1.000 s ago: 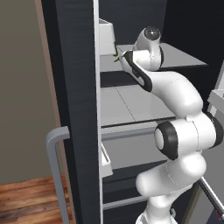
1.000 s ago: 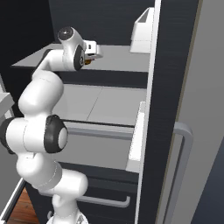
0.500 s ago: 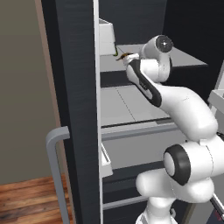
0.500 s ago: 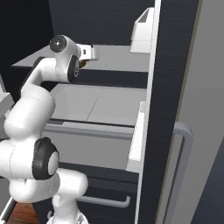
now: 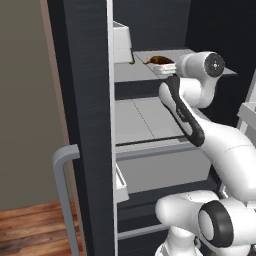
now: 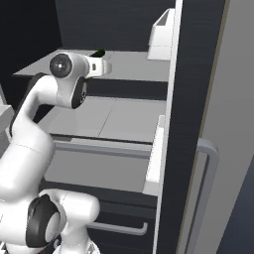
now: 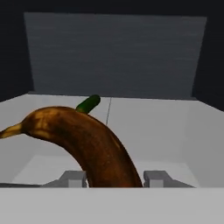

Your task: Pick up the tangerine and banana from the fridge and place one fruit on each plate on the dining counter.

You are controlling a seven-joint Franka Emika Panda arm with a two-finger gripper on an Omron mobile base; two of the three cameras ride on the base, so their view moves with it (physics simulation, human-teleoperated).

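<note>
One fridge (image 5: 90, 100), black, its doors swung open, with one grey bar handle (image 5: 62, 190) on the door in the left base view and one more (image 6: 206, 188) in the right base view. Light grey inner shelves: one upper shelf (image 6: 129, 67) and one shelf below it (image 5: 145, 117), with one pull-out drawer front (image 6: 99, 171) beneath. Two white door bins (image 6: 161, 34) at upper-shelf height. One banana (image 7: 87, 148), dark brown-orange with a paler pointed tip, curved; in the hand view it runs from the left of the frame down to the bottom centre, between the two grey finger tips (image 7: 72, 178). In the left base view the same banana (image 5: 159, 60) shows as a small brown shape at the front of the upper shelf, just ahead of the white hand. One small dark green item (image 7: 88, 104), elongated, lies on the shelf behind the banana, near the back wall; a green speck (image 6: 99, 51) beside the hand in the right base view looks like the same piece. One gripper (image 7: 114, 179), reaching in at the upper shelf: jaws narrowed, one on each side of the banana's lower end and touching or very nearly touching it; whether the fruit is firmly clamped or lifted off the shelf cannot be told. No second banana counted.
</note>
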